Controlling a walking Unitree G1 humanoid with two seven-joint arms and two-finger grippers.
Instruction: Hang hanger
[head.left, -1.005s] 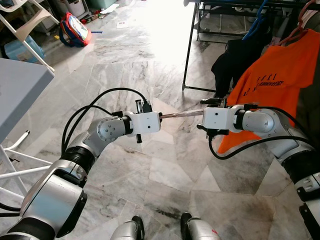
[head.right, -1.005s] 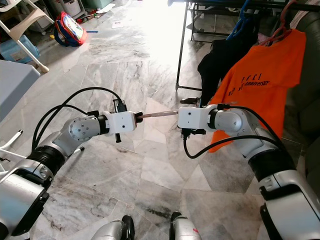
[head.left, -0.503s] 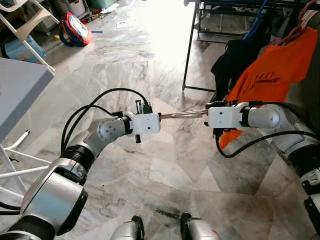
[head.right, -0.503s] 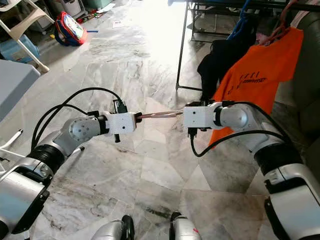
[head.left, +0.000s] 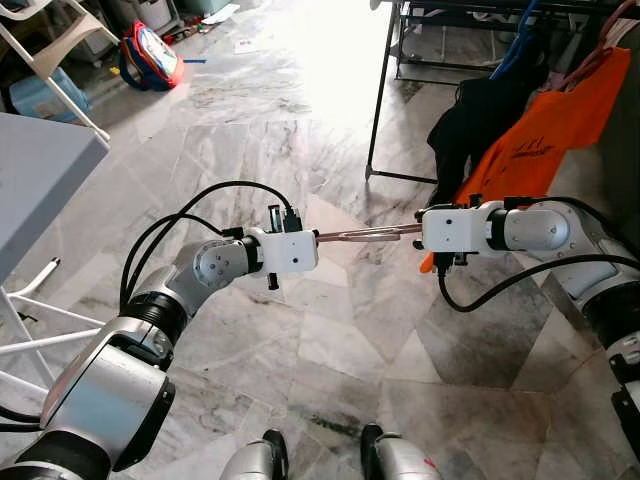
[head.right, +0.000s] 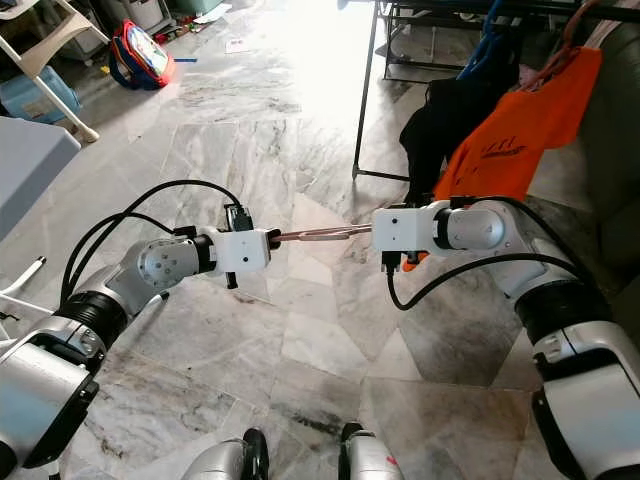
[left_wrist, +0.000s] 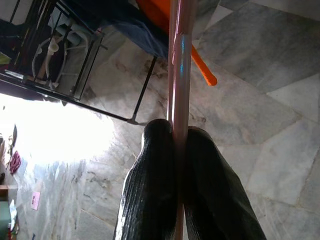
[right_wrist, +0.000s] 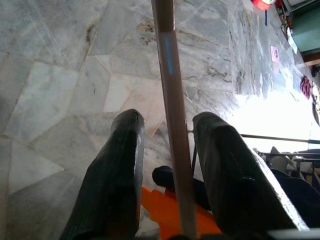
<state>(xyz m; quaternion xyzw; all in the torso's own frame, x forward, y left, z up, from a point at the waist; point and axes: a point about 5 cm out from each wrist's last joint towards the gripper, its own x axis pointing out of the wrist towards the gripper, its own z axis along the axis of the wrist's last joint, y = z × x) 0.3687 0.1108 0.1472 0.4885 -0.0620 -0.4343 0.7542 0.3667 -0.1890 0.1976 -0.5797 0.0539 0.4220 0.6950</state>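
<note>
A thin pink hanger (head.left: 368, 233) lies level between my two grippers above the marble floor. My left gripper (head.left: 318, 237) is shut on one end of it; in the left wrist view the two black fingers (left_wrist: 155, 180) pinch the hanger (left_wrist: 179, 75). My right gripper (head.left: 420, 230) is at the other end, open, and its fingers (right_wrist: 117, 165) straddle the hanger (right_wrist: 170, 100) with a gap on each side. An orange shirt (head.left: 560, 120) hangs on a hanger from the rack at the upper right, just behind my right arm. An orange tip (head.left: 428, 265) pokes out below the right gripper.
A black metal clothes rack (head.left: 383, 100) stands ahead on the right, with a black garment (head.left: 480, 120) and a blue hanger (head.left: 520, 40) on it. A grey table (head.left: 40, 180) is at the left. A white chair (head.left: 50, 40) and a red bag (head.left: 150, 55) sit far left.
My right gripper has moved right along the hanger, away from the left one. The orange shirt has swung up and to the right and looks narrower. The left arm has hardly moved.
</note>
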